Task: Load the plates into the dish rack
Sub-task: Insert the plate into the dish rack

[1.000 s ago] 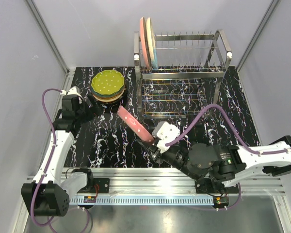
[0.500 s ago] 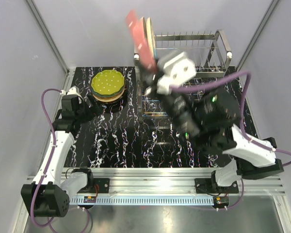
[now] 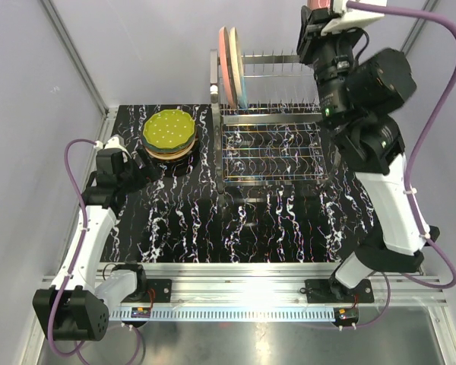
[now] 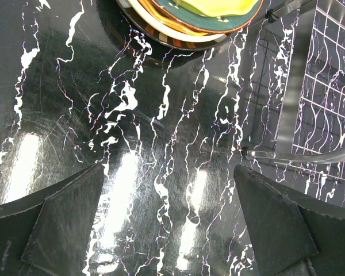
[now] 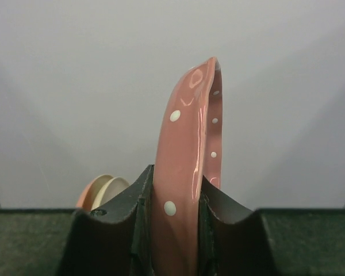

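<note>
two claws are mine, and i go from the left side. my left claw point(image 4: 172, 230) stands wide open and holds nothing. it is low over the black marbled counter point(image 4: 132, 144), near the stack of plates point(image 3: 169, 131). a dotted green plate point(image 3: 167, 128) lies on top of that stack, flat.

to the right of the stack is the dish rack point(image 3: 281, 115). two plates point(image 3: 232, 68) stand already on edge at its left end, one against the other, and the other tines point(image 3: 289, 57) are free.

further right, my right claw point(image 5: 175, 195) is closed on the dotted pink plate point(image 5: 184, 144). both fingers point(image 5: 139, 213) pinch its rim, and the plate stands upright, edge toward my camera. it is lifted high in the air, about over the right part of the rack. the exact place i cannot tell.

i think this plate is stiff and rather heavy for such a small pinch. its surface is glossy, so i expect it is slippery between my pads and can swing around the grip point. it may also chip if it knocks the metal wire. the rim is the only good place to hold, deep between the pads, with the plate kept on edge so it can slide between two tines.
</note>
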### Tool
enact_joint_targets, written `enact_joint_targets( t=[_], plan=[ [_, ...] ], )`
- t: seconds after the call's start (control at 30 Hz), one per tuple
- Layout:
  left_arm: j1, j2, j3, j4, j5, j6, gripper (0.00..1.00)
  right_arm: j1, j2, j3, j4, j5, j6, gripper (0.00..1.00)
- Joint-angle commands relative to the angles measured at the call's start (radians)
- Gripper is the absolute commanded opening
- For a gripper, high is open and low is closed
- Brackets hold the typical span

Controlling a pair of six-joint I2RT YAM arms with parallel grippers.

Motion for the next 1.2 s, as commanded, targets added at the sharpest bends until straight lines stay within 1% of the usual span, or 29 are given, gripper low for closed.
enact_joint_targets(
  t=[0.0,0.03,0.07,0.23,0.43,0.57,0.7,0.8,0.97,1.17],
  plan=[
    [0.004,-0.009,0.015,0.05,0.012,0.015,0.99,-0.173,0.035,0.003,-0.065,-0.266,0.278,0.0],
    [0.004,-0.007,0.012,0.052,0.015,0.015,0.99,-0.202,0.046,0.006,-0.071,-0.336,0.346,0.0],
    [0.004,-0.006,0.012,0.055,0.019,0.012,0.99,-0.237,0.055,0.007,-0.074,-0.358,0.368,0.0],
    [0.005,0.011,0.017,0.055,0.042,0.012,0.99,-0.273,0.126,0.02,-0.068,-0.466,0.428,0.0],
    [0.005,0.025,0.02,0.053,0.053,0.013,0.99,-0.282,0.202,0.057,-0.071,-0.5,0.456,0.0],
    [0.004,0.027,0.018,0.056,0.061,0.013,0.99,-0.287,0.204,0.005,-0.022,-0.507,0.48,0.0],
    [0.005,0.031,0.018,0.058,0.061,0.013,0.99,-0.285,0.233,0.006,0.01,-0.5,0.508,0.0],
    [0.004,0.033,0.014,0.058,0.061,0.013,0.99,-0.285,0.265,0.046,0.012,-0.469,0.503,0.0],
    [0.004,0.037,0.015,0.061,0.068,0.01,0.99,-0.285,0.284,0.066,0.052,-0.383,0.499,0.0],
    [0.004,0.043,0.015,0.063,0.072,0.01,0.99,-0.285,0.299,0.064,0.098,-0.277,0.551,0.0]
  ],
)
